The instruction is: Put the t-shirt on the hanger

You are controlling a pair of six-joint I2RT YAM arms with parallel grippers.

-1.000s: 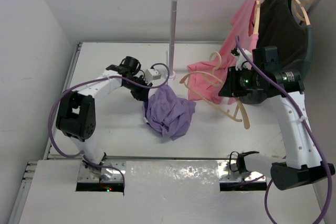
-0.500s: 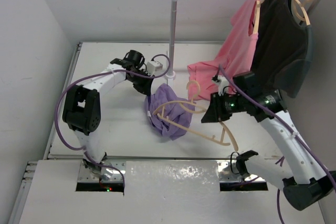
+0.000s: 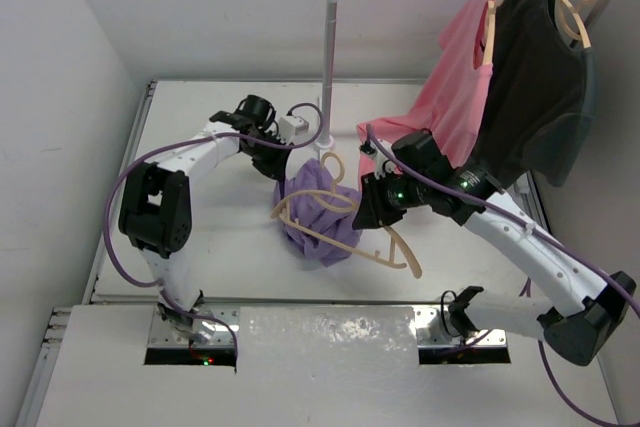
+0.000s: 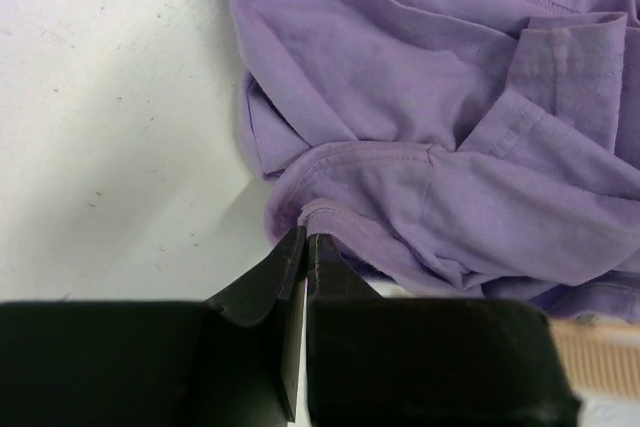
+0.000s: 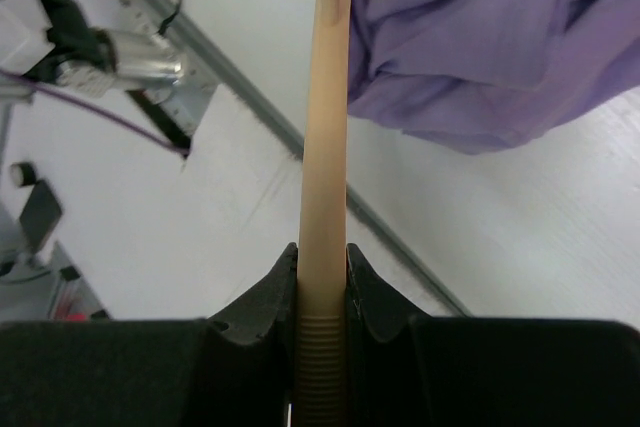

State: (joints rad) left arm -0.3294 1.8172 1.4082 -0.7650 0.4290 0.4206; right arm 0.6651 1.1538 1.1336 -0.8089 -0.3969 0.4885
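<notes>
Here, left tool (image 4: 305, 239) tight on a fold of the t-shirt (image 4: 450, 97), right tool (image 5: 322, 259) tight around the hanger (image 5: 323, 147).

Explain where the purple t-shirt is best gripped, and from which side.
I would grip the stitched hem at the far-left edge of the crumpled t-shirt, coming low over the table from the left. It is a thin doubled edge, easy to pinch; the left gripper is shut on it, and the hanger in the right gripper occupies the other side.
</notes>
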